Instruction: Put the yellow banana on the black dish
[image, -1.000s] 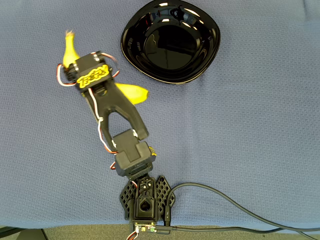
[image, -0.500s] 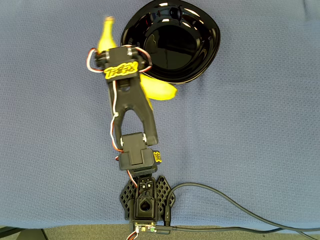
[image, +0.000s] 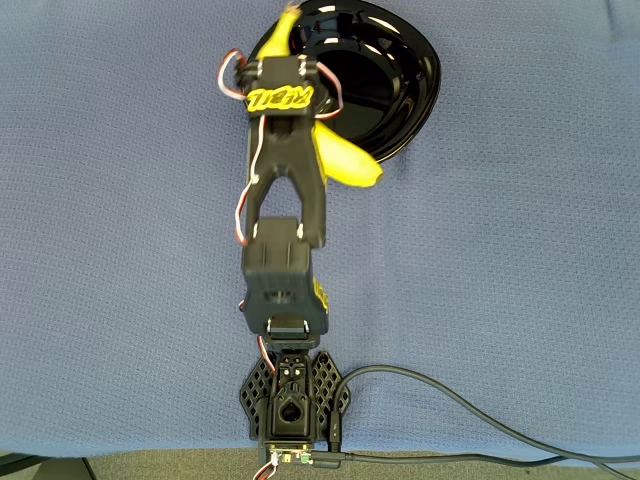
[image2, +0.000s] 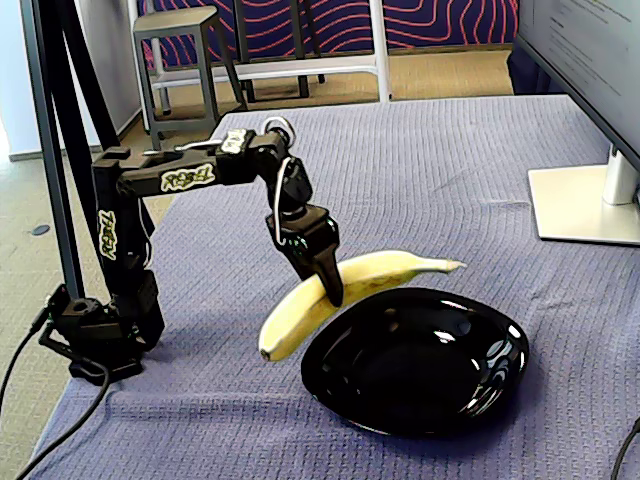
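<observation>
The banana was bright yellow, paler toward its stem tip. Under it, the dish was glossy black with white glints. The arm above the dish was black, with yellow lettering and red-and-white wires. The cloth around the dish was blue-grey with a fine woven texture.

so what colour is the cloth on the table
Blue-purple with a woven texture, clearest in the overhead view: cloth.

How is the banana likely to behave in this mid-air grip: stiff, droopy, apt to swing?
The yellow banana probably stays stiff: both ends jut out unbent from the gripper. Held near its middle and tilted, it might pivot between the fingers. Its smooth skin could slip over the black dish.
</observation>
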